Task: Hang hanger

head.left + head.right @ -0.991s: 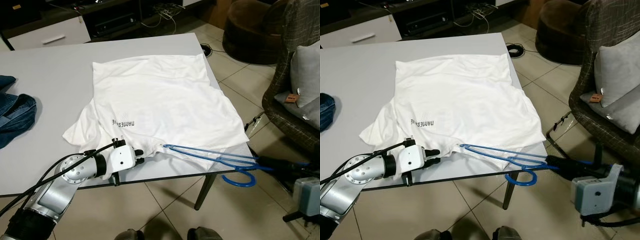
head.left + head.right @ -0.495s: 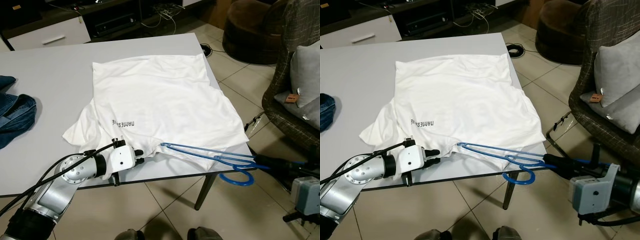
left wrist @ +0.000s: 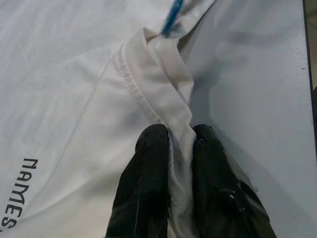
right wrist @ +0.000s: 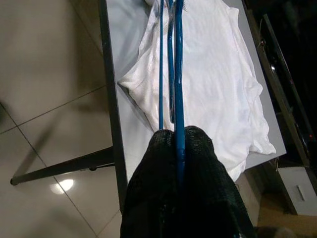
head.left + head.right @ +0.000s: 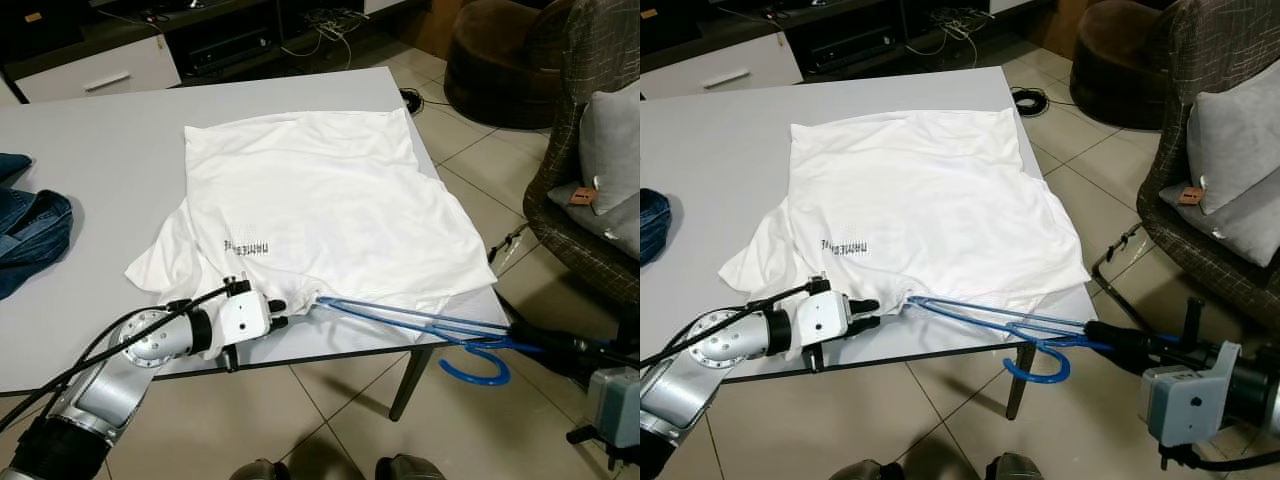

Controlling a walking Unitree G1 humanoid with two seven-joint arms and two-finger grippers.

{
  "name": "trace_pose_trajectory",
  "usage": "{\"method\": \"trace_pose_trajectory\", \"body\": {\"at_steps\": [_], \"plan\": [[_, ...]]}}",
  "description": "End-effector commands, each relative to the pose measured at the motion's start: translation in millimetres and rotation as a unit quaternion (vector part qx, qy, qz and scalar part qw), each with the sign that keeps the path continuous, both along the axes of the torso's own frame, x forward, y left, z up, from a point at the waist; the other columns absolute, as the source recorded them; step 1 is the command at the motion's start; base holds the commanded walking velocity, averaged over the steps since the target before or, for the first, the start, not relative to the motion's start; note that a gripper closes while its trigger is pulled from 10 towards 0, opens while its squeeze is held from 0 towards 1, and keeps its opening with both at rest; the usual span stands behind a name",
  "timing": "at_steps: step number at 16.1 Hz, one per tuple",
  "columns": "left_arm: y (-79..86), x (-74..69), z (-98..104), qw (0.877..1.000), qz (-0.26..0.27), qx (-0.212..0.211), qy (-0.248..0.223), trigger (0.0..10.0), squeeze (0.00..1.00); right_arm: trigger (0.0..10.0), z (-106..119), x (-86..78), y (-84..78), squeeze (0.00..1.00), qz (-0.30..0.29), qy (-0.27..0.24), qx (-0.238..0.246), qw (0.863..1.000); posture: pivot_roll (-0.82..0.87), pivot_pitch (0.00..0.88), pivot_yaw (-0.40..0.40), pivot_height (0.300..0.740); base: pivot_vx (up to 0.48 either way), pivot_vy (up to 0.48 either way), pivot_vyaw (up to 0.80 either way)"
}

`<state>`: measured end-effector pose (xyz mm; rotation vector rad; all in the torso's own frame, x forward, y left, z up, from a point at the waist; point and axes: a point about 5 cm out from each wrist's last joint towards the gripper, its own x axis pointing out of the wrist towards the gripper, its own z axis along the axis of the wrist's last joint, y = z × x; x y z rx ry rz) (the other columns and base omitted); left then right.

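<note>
A T-shirt lies on the worktop; jeans at nine o'clock, an armchair at three.

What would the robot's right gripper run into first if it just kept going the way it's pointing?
Probably the table's near edge and the white T-shirt lying on it. The right gripper, shut on the blue hanger, points along the hanger toward the shirt's collar, where the left gripper pinches the fabric. Depth is uncertain.

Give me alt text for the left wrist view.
The left gripper is shut on the collar of a white T-shirt lying on a grey table. The tip of a blue hanger pokes into the collar opening.
</note>
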<state>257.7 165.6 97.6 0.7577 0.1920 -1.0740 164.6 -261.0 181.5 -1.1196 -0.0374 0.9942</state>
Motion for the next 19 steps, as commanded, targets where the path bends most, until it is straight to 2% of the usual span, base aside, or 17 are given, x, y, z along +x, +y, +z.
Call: {"method": "trace_pose_trajectory", "body": {"at_steps": [1,7,12,16,19], "plan": [[3.7,-0.3,-4,1.0,-0.001,0.019,0.01,10.0,0.0,10.0,2,0.3,2.0,0.0,0.002,-0.006,0.001,1.0,-0.19,0.089,0.1,0.74,0.0,0.0,0.0],[4.5,0.5,-2,1.0,0.001,0.019,0.006,10.0,0.0,10.0,-12,5.1,4.6,0.0,0.004,-0.01,-0.019,1.0,-0.19,0.089,0.102,0.74,0.0,0.0,0.0],[6.6,0.6,-2,1.0,0.005,0.02,0.005,10.0,0.0,10.0,-11,11.5,1.5,0.0,-0.008,-0.026,-0.028,0.999,-0.18,0.08,0.1,0.74,0.0,0.0,0.0],[5.8,1.7,0,1.0,0.003,0.02,0.002,10.0,0.0,10.0,-11,11.1,14.2,0.0,0.01,-0.038,-0.011,0.999,-0.18,0.083,0.104,0.74,0.0,0.0,0.0],[5.7,2.1,0,1.0,0.001,0.023,0.0,10.0,0.0,10.0,-11,16.8,22.2,0.0,0.02,-0.064,-0.018,0.998,-0.17,0.082,0.103,0.74,0.0,0.0,0.0]]}}
